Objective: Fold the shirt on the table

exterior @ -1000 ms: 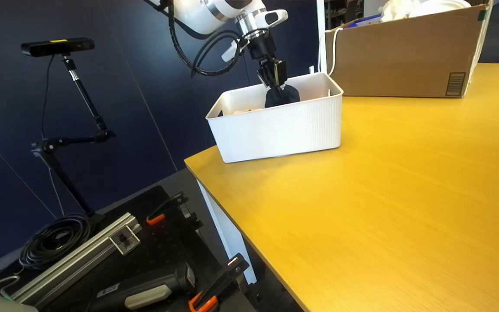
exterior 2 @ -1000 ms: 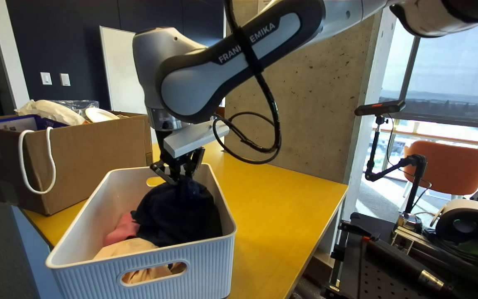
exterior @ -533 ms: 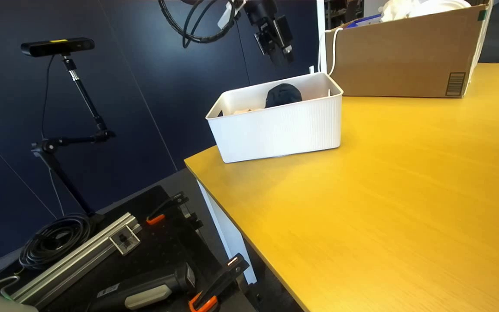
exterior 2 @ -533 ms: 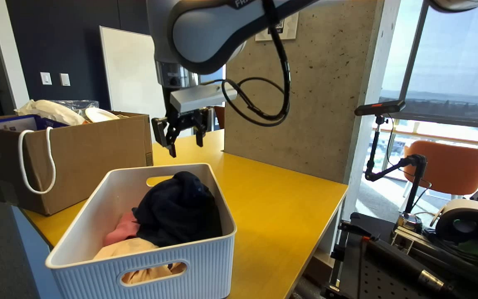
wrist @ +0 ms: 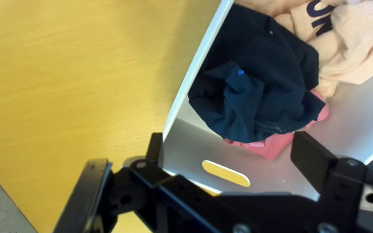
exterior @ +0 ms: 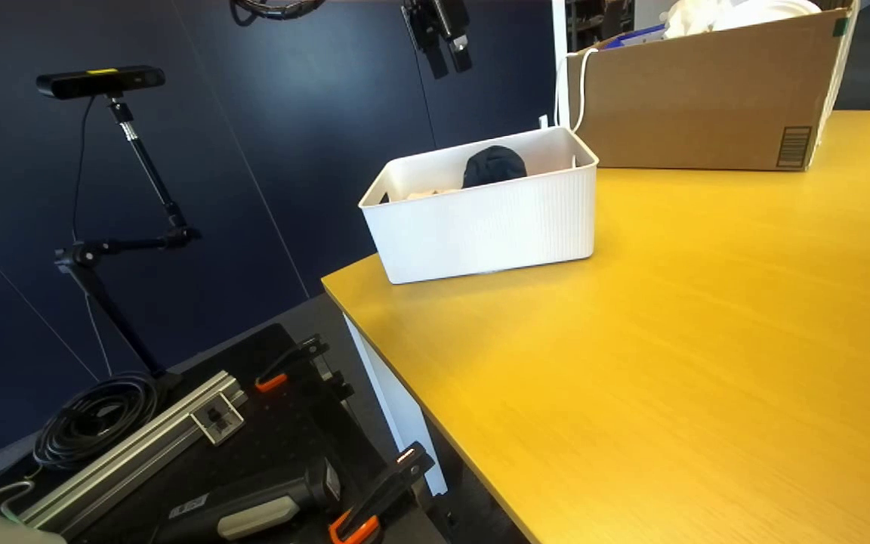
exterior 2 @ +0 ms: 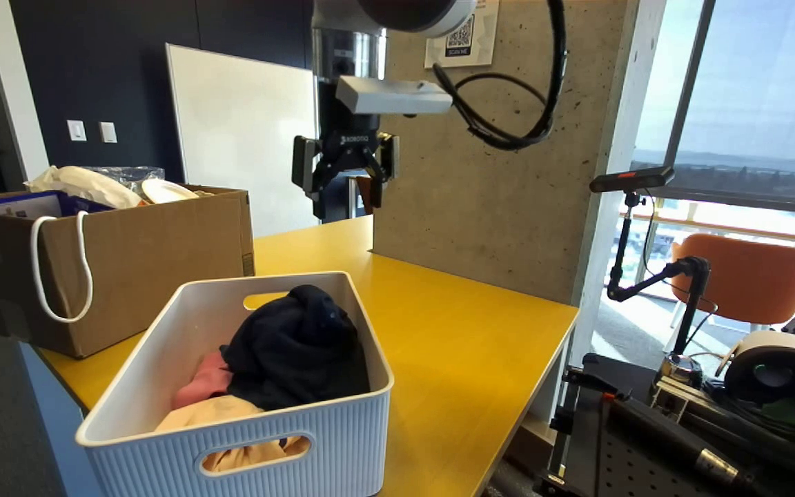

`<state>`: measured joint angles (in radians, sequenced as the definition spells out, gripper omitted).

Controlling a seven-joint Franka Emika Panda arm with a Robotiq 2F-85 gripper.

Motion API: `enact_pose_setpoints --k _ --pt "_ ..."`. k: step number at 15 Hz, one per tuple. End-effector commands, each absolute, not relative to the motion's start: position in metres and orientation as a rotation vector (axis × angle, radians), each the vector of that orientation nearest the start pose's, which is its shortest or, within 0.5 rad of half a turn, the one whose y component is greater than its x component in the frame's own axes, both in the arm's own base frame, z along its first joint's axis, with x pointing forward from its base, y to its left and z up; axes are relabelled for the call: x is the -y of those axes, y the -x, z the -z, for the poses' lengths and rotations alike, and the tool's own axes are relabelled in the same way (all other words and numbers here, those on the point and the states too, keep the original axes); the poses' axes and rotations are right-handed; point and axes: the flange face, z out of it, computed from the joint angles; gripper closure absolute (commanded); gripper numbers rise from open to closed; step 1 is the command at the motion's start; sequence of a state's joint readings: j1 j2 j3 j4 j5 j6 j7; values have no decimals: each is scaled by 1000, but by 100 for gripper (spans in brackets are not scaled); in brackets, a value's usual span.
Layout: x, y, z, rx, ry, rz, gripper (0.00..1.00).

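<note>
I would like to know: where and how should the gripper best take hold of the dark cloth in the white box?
I would pinch the dark cloth at its raised hump, coming straight down from above. It lies bunched and peaks there, so its folds should pinch well; the white box encloses its sides but is open on top.

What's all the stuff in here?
Bin: 1, white, on table
Table: 1, yellow, under bin
Bundled cloth: 1, navy, in bin
Lower cloth: at least 1, pink, partly under bundled cloth
Lettered cloth: 1, peach, in bin
Cardboard box: 1, brown, on table
Whiteboard: 1, white, behind box
Poster: 1, white, on pillar
Chair: 1, orange, by window
Camera stand: 1 per exterior view, black, beside table
VR headset: 1, black and white, near stand
Gear: several, mostly black, near stand
Gripper: 1, black, open, higher than bin
Arm: 1, pale, above gripper
</note>
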<state>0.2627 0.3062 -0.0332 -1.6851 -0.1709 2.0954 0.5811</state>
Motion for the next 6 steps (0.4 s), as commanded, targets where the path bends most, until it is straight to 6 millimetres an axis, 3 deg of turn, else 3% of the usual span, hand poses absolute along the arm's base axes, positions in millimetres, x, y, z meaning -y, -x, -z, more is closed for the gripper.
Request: enact_pose_setpoints --k 1,6 --pt "-126 -603 -437 -442 3157 193 0" --pt "-114 -584 -430 -459 3140 128 0"
